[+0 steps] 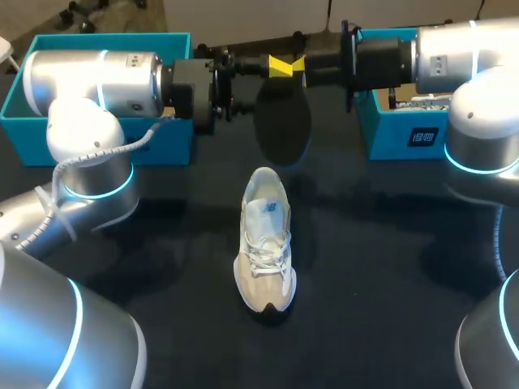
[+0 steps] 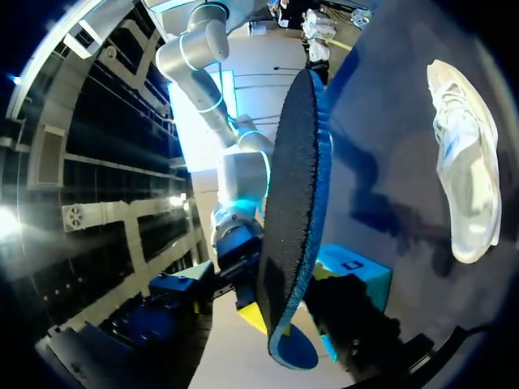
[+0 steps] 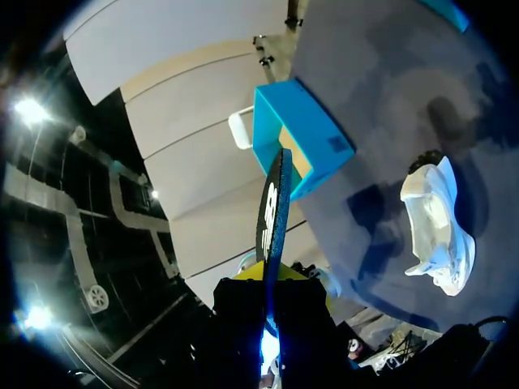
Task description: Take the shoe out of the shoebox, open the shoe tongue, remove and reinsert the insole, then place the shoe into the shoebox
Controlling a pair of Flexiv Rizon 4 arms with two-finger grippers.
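Observation:
A dark insole (image 1: pixel 282 121) hangs on edge above the table's far middle, held by its upper end. My right gripper (image 1: pixel 298 65) comes in from the right and is shut on that end; in the right wrist view the insole (image 3: pixel 274 211) stands straight up from between its fingers, at the right gripper (image 3: pixel 272 284). My left gripper (image 1: pixel 272 66) meets it from the left at the same spot. In the left wrist view the insole (image 2: pixel 296 203) fills the space just ahead. The white and beige shoe (image 1: pixel 266 243) lies upright on the black table below, toe toward me, also shoe (image 2: pixel 466 178) and shoe (image 3: pixel 438 219).
A blue box (image 1: pixel 162 142) stands at the far left behind my left arm, seen also as the blue box (image 3: pixel 300 138). A second blue box (image 1: pixel 405 138) stands at the far right, under my right arm. Black table surface lies around the shoe.

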